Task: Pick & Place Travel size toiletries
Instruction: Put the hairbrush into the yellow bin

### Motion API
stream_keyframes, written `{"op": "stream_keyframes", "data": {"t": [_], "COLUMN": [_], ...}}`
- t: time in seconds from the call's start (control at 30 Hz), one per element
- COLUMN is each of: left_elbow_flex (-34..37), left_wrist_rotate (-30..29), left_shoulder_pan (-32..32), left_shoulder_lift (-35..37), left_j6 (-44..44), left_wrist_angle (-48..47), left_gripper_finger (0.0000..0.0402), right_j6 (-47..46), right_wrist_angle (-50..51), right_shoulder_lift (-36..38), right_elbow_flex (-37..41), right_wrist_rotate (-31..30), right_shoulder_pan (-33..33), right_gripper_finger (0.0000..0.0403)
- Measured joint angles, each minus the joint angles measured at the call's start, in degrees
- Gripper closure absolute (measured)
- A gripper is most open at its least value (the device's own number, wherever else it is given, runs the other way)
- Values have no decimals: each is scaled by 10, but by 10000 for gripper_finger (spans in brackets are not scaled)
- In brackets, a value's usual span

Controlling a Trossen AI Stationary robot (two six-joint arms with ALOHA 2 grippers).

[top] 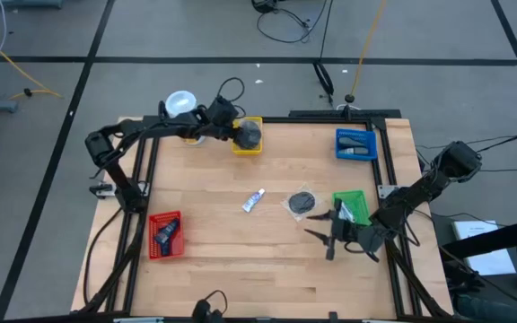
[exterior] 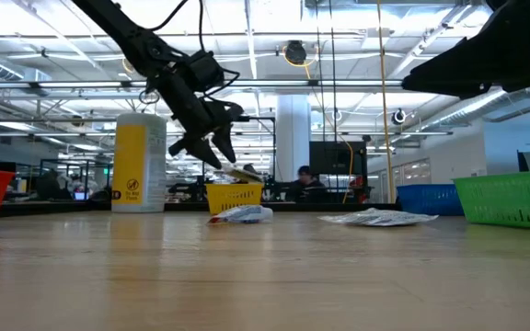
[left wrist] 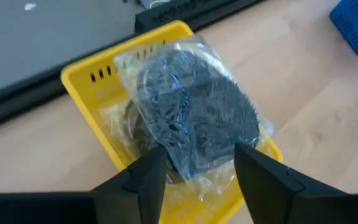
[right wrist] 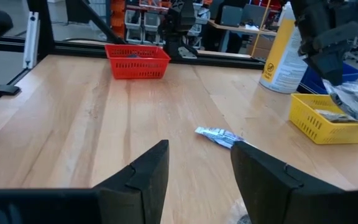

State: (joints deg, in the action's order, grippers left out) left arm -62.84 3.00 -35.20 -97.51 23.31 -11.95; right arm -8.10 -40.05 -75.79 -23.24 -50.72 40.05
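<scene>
Far left, a red tray (top: 166,235) sits near the worktop's front. The left arm reaches across the back edge, its left gripper (left wrist: 194,165) angled down over the yellow tray (top: 247,146), fingers parted, a bagged dark disc (left wrist: 194,115) resting loose on the rim. Mid-worktop lie a white tube (top: 254,201) and another dark disc (top: 302,203). The right gripper (right wrist: 197,165) hovers low beside the green tray (top: 352,206), fingers apart, empty

Grey floor (top: 196,36), strip-lit ceiling (exterior: 274,23), white column (exterior: 293,138), desks behind.
</scene>
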Motion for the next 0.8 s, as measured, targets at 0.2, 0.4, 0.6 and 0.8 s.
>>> {"op": "stream_keyframes", "data": {"t": [0.2, 0.4, 0.6, 0.8], "left_elbow_flex": [-49, -59, -59, -59], "left_wrist_rotate": [-18, -50, -57, -50], "left_shoulder_pan": [0, 28, 43, 40], "left_shoulder_lift": [0, -9, -80, -144], "left_j6": [-1, -15, -24, -28], "left_wrist_angle": [-81, -69, 15, 58], "left_gripper_finger": [246, 271, 323, 387], "right_j6": [-1, -4, -9, -15], "right_wrist_angle": [1, 1, 1, 8], "right_shoulder_lift": [0, 0, 0, 0], "right_elbow_flex": [0, 0, 0, 0], "right_wrist_rotate": [0, 4, 18, 17], "right_shoulder_pan": [-10, -10, -11, -11], "right_gripper_finger": [238, 238, 238, 238]}}
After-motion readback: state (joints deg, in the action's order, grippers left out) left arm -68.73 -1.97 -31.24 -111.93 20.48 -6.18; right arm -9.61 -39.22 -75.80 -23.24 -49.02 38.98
